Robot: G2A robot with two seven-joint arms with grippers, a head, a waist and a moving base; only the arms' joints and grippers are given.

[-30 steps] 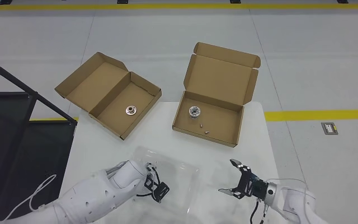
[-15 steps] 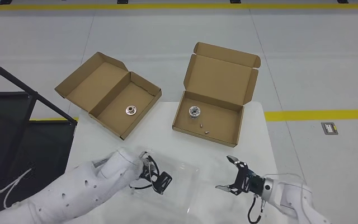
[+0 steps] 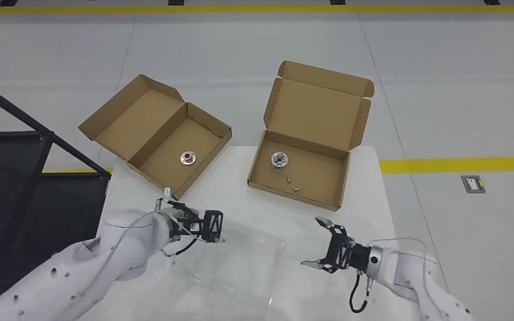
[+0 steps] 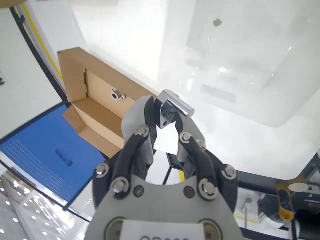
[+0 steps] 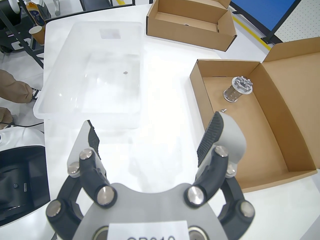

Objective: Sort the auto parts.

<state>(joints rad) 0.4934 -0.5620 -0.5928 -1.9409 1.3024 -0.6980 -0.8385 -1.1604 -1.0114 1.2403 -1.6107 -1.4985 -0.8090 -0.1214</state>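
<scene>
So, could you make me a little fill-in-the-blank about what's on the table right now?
1. The left gripper is shut on a shiny metal part, while the right gripper is ____.
2. The ribbed cylinder stands in the ____ cardboard box.
3. The clear bin stands on the table, whose top is coloured ____.
Missing words: open; right; white.
</scene>
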